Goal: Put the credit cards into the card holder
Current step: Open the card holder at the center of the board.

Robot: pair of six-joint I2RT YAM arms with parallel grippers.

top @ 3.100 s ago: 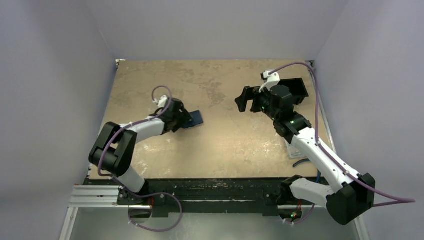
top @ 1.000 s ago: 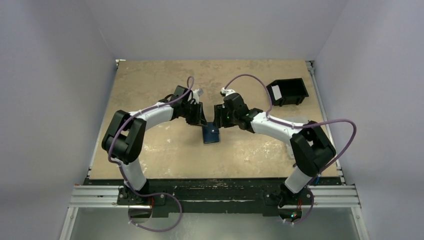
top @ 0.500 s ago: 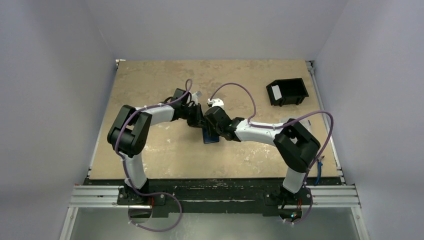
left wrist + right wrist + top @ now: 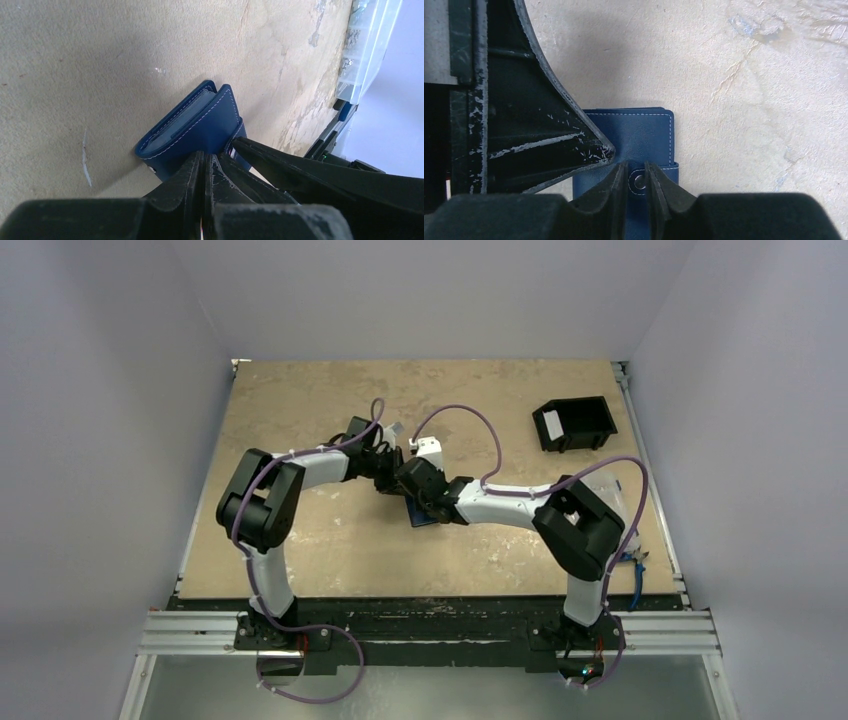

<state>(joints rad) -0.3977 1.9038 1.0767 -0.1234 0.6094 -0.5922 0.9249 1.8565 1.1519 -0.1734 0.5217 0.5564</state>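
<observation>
The two arms are now crowding together at the middle of the table [image 4: 330,400]. A second ago the right gripper [image 4: 636,170] was hanging just right of the card holder [image 4: 639,132]; now it is pressing in over it, so that from above only a blue corner [image 4: 421,514] is showing. The holder is lying folded on the table, between the two wrists.

The left gripper [image 4: 205,157] is closing right down, its fingers sitting together at the holder's near edge [image 4: 200,125]. It may be nipping a thin lip of the cover, though the wrist view is too tight to say.

The right jaws are narrowing as well. They are standing as a slit either side of the snap stud [image 4: 639,181] on the closure tab, and whether they are already pinching the tab I cannot tell.

The work is probably shifting from reaching to opening: one side is pinning the holder while the other is going for the snap. A white card, probably a credit card, is still lying in the black box, so the loading itself is not yet starting.
</observation>
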